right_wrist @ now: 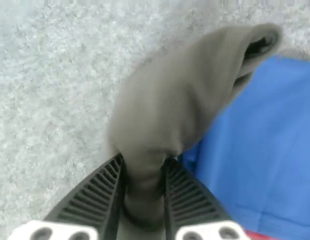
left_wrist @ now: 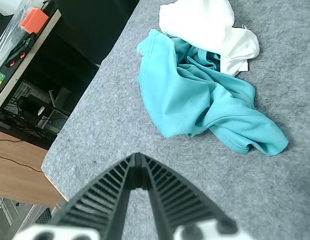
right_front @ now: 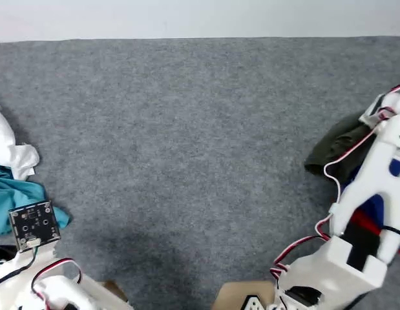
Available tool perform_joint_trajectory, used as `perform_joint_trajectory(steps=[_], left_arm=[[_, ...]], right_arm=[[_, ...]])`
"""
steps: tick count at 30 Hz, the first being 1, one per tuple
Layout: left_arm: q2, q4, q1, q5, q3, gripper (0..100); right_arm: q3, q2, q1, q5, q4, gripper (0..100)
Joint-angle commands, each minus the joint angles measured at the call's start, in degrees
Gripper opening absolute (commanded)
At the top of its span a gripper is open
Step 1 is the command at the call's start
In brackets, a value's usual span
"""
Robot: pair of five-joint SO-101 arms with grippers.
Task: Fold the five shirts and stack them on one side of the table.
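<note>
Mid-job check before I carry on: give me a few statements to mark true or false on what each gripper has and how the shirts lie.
1. The right gripper is shut on the olive shirt. True.
2. The left gripper holds the teal shirt. False: it is shut on nothing, apart from that shirt.
3. The white shirt touches the teal shirt. True.
4. The teal shirt is folded flat. False: it lies crumpled.
5. The blue shirt lies at the table's middle. False: it lies beside the olive shirt, at the table's edge.
</note>
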Motion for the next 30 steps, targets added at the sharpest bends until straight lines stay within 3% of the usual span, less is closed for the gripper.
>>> perform_joint_trajectory(steps=[1,11,16,23,30], left_arm=[[-0.4,0.2,-0.4,-0.1,-0.2,0],[-0.4,0.2,-0.4,-0.1,-0.1,0],[-0.4,0.2,-0.3,-0.1,-0.1,0],[-0.4,0.3,-0.3,-0.1,0.0,0],[-0.4,0.3,-0.1,-0.1,0.0,0]], right_arm=[[-7.5,-4.1,0.8,-0.7,1.2,0.9],[-10.5,-3.6,8.7,1.0,5.1,0.9],[-10.5,1.6,17.0,1.4,6.8,0.9],[-10.5,15.9,27.8,10.5,6.1,0.9],[-10.9,28.6,30.9,23.2,2.1,0.9]])
